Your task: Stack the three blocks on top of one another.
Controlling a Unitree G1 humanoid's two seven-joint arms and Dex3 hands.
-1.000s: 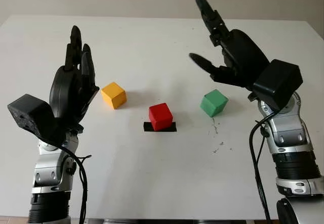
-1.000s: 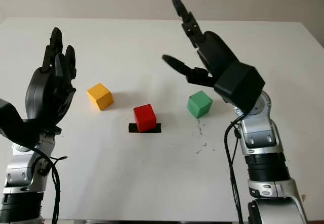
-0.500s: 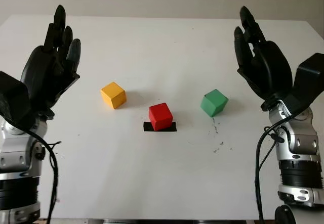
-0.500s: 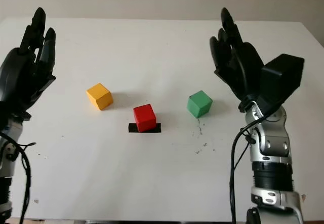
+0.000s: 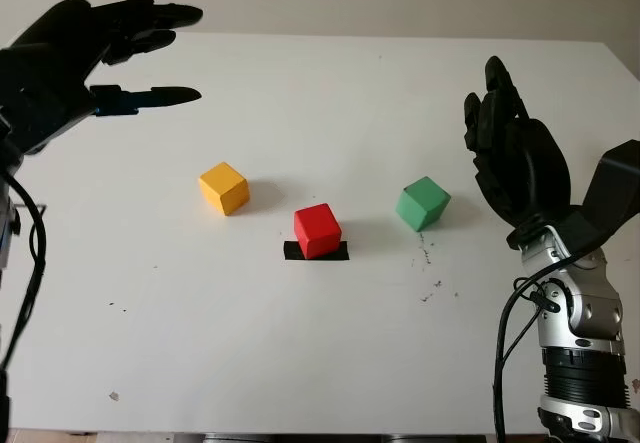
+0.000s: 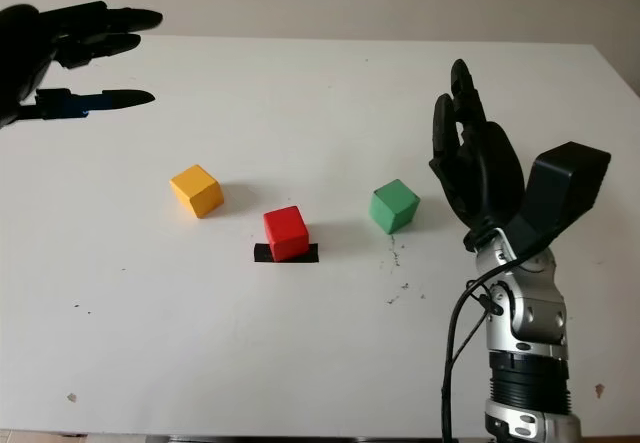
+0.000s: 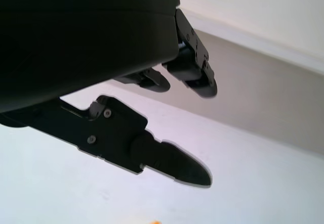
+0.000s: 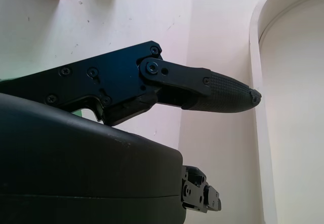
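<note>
Blocks: one yellow block (image 5: pixel 224 187), one red block (image 5: pixel 317 230), one green block (image 5: pixel 421 203). Left hand (image 5: pixel 70 58), right hand (image 5: pixel 515 163) empty, uncurled.

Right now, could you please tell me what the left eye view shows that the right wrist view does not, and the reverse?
The left eye view adds the left hand, open, raised over the table's far left. The right wrist view adds a pale arched shape beyond one of the right hand's fingers. Both share the red block, the white table and the right hand, open, just right of the green block.
</note>
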